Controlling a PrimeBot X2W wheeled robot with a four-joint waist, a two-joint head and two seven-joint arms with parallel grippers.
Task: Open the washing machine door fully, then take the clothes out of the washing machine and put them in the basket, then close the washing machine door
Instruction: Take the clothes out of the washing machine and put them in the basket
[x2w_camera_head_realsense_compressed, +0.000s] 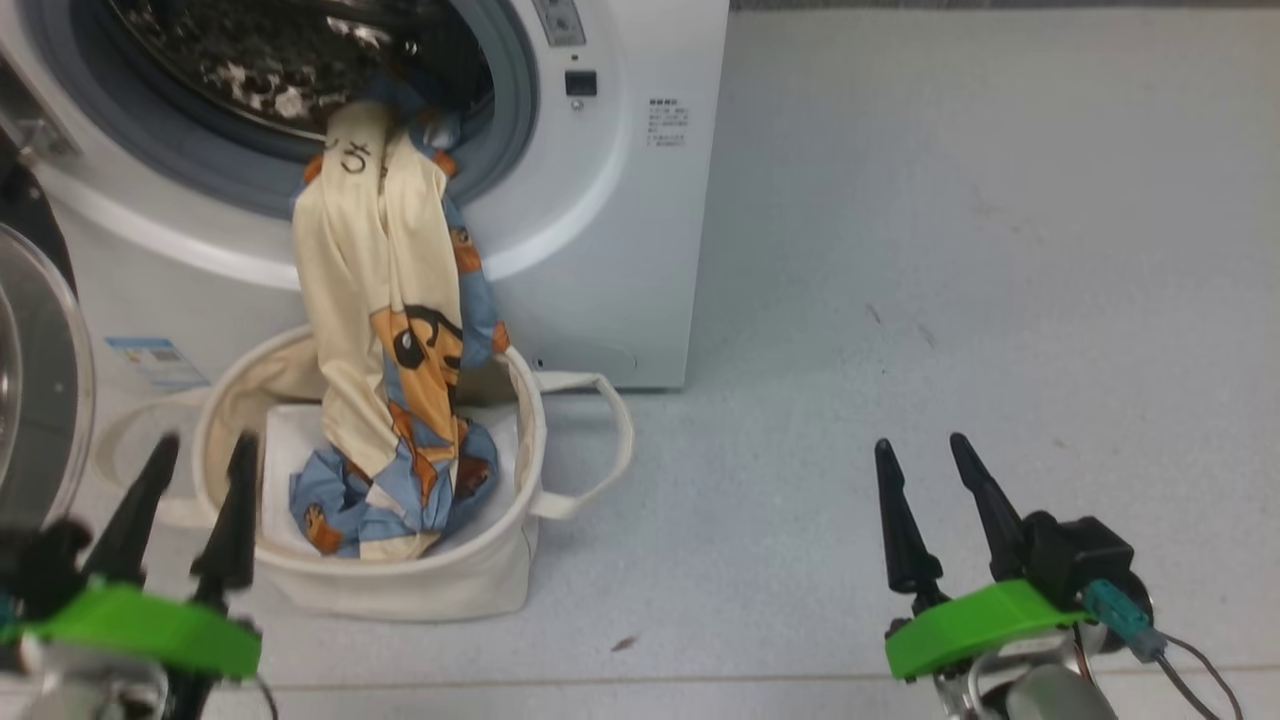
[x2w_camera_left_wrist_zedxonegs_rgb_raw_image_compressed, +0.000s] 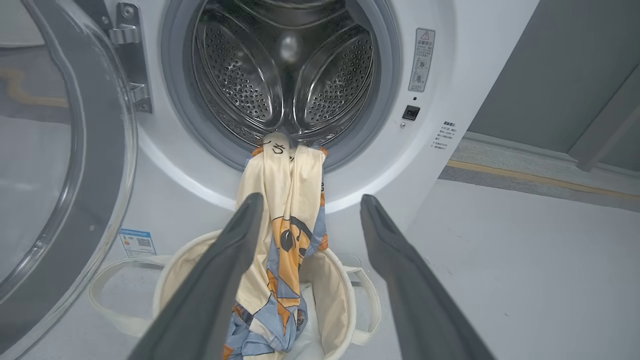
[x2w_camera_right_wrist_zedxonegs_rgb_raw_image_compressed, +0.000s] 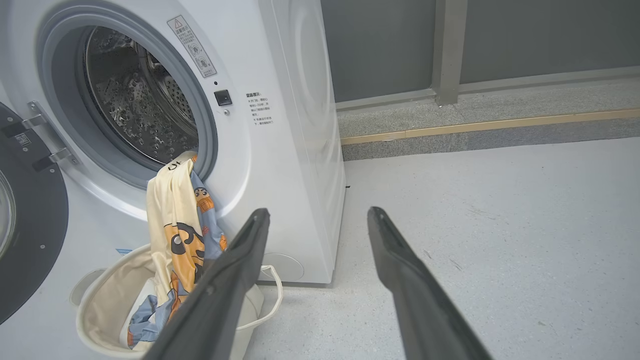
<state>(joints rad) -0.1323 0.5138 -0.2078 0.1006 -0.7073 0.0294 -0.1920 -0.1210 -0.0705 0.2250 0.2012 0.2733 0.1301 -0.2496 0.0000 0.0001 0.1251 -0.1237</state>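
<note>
Head view: both sets of jaws stand spread and empty. The left gripper (x2w_camera_head_realsense_compressed: 206, 440) hangs just short of the basket (x2w_camera_head_realsense_compressed: 470, 590); the right gripper (x2w_camera_head_realsense_compressed: 920, 442) is well apart over the floor (x2w_camera_head_realsense_compressed: 950, 250). Beyond the left jaws, the clothes (x2w_camera_head_realsense_compressed: 380, 330) drape from the mouth of the washer (x2w_camera_head_realsense_compressed: 620, 250) into the basket. Left of them the door (x2w_camera_head_realsense_compressed: 40, 380) stands open.

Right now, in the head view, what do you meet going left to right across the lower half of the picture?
washing machine door → basket → right gripper
</note>
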